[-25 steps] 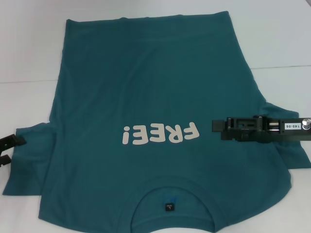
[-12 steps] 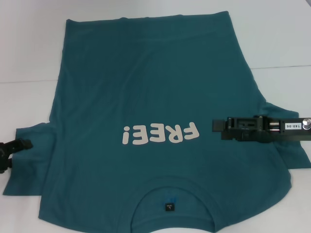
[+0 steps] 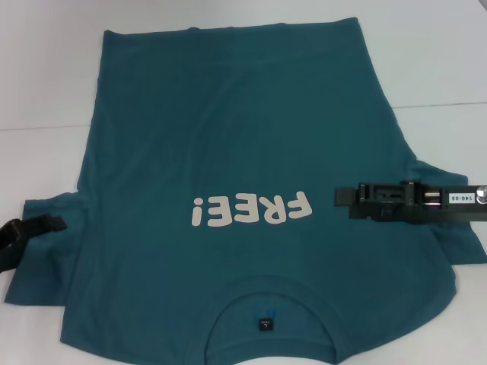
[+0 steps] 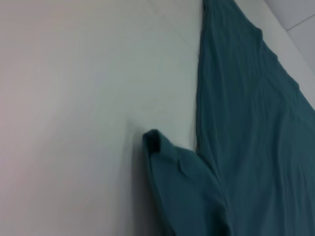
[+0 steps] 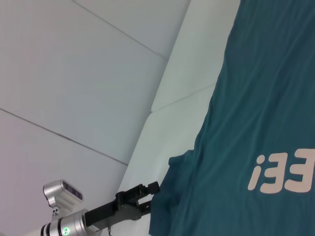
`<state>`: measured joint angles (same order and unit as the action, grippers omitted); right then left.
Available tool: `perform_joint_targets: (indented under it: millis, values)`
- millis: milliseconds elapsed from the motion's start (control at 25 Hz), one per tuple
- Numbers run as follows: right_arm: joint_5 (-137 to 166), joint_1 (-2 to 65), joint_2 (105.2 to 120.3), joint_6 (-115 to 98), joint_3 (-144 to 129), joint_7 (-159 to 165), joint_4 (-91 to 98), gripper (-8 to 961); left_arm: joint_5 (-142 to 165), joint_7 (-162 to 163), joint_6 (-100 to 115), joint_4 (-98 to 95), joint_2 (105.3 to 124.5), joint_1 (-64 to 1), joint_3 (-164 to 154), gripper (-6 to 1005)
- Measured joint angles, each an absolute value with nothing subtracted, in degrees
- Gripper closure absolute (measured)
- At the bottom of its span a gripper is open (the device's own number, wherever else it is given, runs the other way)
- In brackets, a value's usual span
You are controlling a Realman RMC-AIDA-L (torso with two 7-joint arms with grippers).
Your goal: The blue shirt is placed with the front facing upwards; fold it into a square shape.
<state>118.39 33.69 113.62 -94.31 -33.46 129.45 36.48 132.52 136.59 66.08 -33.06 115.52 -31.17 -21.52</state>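
At the far left of the head view our left gripper (image 3: 38, 226) sits low at the outer edge of the left sleeve (image 3: 46, 251), its dark fingers (image 3: 50, 223) reaching onto the sleeve hem; in the right wrist view they look wide apart with cloth at their tips, though no fabric is pinched yet. The blue shirt (image 3: 228, 137) lies flat and face up on the white counter (image 3: 46, 76), collar (image 3: 265, 304) nearest us, hem at the far side, the white lettering (image 3: 251, 210) across the chest. Over on the right, our right gripper (image 3: 346, 199) hovers above the right sleeve (image 3: 449, 228), reaching inward toward the chest — whether its fingers are apart or together we cannot tell. We judge this to be the opening step: taking both sleeves to fold them inward. The next move calls for a sure pinch on the left hem, then a lift and sweep toward the centre. Bare counter lies left and far of the shirt, giving room; the near edge is tight — the collar runs out of view.
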Motion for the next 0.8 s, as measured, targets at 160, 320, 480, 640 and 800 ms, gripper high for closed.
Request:
perform_joint_targets:
  millis: [160,320,480,640,800]
  values:
    - [118.39,33.56,113.55,-94.5,-32.64,129.45,36.47,80,134.04,138.87,66.57,-33.84,115.4,-31.43,-22.15,287]
    - [118.38,33.48,113.55,-94.49,-32.46,129.45,36.47,82,134.3,139.13,66.51,-34.26,115.5,-31.46,-22.4,371]
    - [118.39,33.48,113.55,-94.44,-32.43,129.45,36.47,83,134.3,139.2,66.4,-34.34,115.52,-31.46,-22.43,456]
    - [118.39,33.48,113.55,-94.41,-32.43,129.46,36.47,85,134.3,139.23,66.4,-34.47,115.55,-31.43,-22.43,560]
    - [118.39,33.49,113.52,-94.39,-32.43,129.47,36.47,87,134.3,139.24,66.44,-34.59,115.57,-31.38,-22.42,723]
